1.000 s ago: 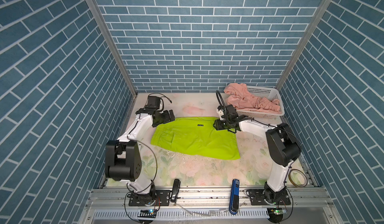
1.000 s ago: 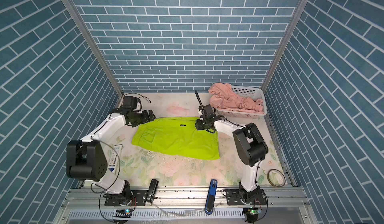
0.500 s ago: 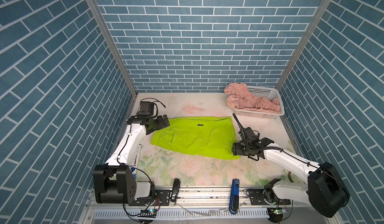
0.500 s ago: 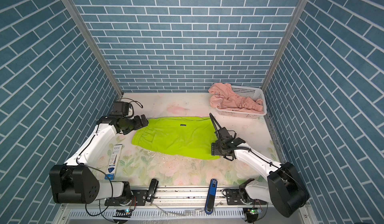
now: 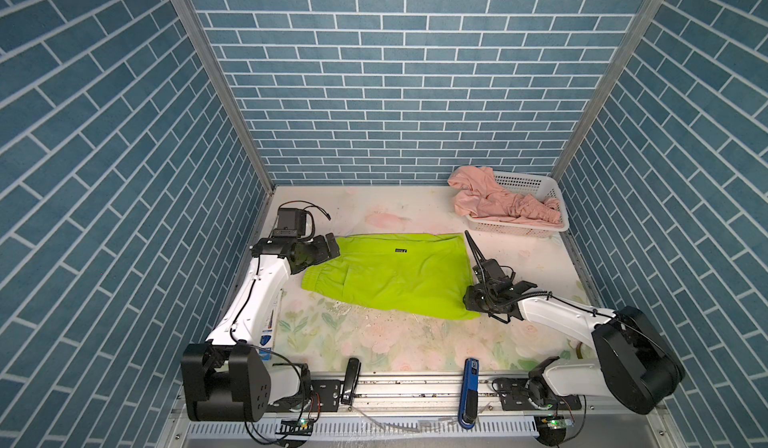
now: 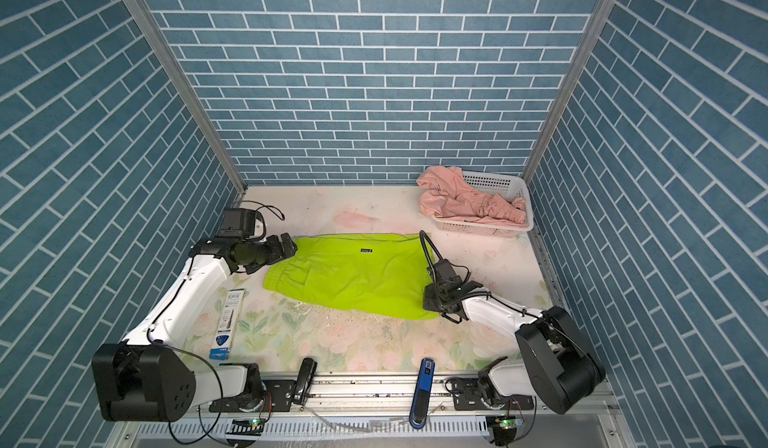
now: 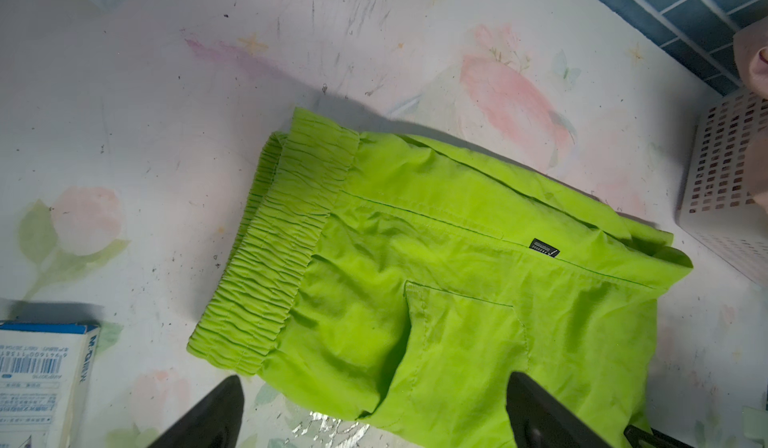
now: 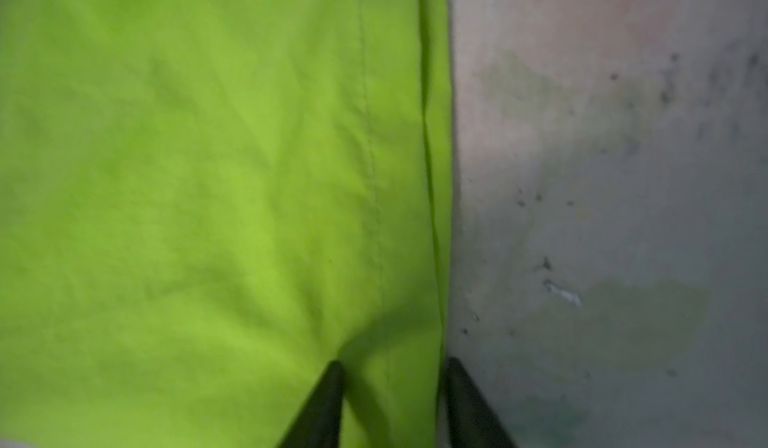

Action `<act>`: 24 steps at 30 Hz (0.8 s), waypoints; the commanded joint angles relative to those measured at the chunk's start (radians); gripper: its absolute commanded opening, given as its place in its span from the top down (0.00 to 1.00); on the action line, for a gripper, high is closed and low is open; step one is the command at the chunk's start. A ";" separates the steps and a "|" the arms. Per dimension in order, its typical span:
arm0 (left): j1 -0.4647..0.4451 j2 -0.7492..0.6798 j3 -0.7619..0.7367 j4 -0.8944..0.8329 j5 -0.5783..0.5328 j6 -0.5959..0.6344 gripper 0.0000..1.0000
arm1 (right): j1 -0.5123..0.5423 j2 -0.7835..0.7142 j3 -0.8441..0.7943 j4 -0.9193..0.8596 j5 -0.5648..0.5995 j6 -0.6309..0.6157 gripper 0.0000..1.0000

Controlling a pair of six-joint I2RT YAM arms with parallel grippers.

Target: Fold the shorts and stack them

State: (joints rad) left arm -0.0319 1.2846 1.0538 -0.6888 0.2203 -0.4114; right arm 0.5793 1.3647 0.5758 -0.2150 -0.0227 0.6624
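The lime-green shorts [image 5: 395,275] [image 6: 353,275] lie spread flat mid-table, gathered waistband [image 7: 282,250] to the left. My left gripper [image 5: 331,247] [image 7: 376,377] hovers open at the shorts' far left corner, nothing between its fingers. My right gripper [image 5: 471,300] [image 8: 392,363] sits low at the near right corner. Its jaws stand narrow across the hem [image 8: 432,176], with green fabric between them puckering at one fingertip [image 8: 334,373]. The salmon-pink shorts [image 5: 498,205] [image 6: 465,200] lie crumpled in the white basket [image 5: 536,180] at the back right.
A blue-and-white box [image 6: 226,321] [image 7: 37,375] lies on the table under the left arm. A black tool [image 5: 351,379] and a blue tool [image 5: 469,387] rest at the front rail. Brick walls close in the left, back and right sides.
My right arm swung from the shorts' far right corner to their near right corner, and its jaws narrowed on the hem. My left arm drew back slightly leftward, still open.
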 commanded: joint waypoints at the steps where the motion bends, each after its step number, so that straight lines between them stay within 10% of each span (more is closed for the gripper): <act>1: 0.003 -0.004 -0.014 -0.001 0.013 0.009 0.00 | -0.012 0.030 0.025 -0.026 0.028 0.011 0.89; 14: 0.003 0.007 -0.012 -0.036 0.005 0.037 0.00 | -0.272 -0.215 -0.005 -0.283 0.168 -0.026 1.00; 17: 0.004 0.001 0.041 -0.095 -0.034 0.056 0.00 | -0.276 -0.306 0.029 -0.362 0.211 -0.064 0.56; 24: 0.156 -0.057 0.120 -0.170 0.020 0.091 0.00 | -0.162 -0.476 0.124 -0.286 0.082 -0.263 0.40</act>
State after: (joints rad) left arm 0.0471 1.2579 1.1435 -0.7994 0.2115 -0.3496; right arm 0.3538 0.9043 0.6479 -0.5369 0.1154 0.5148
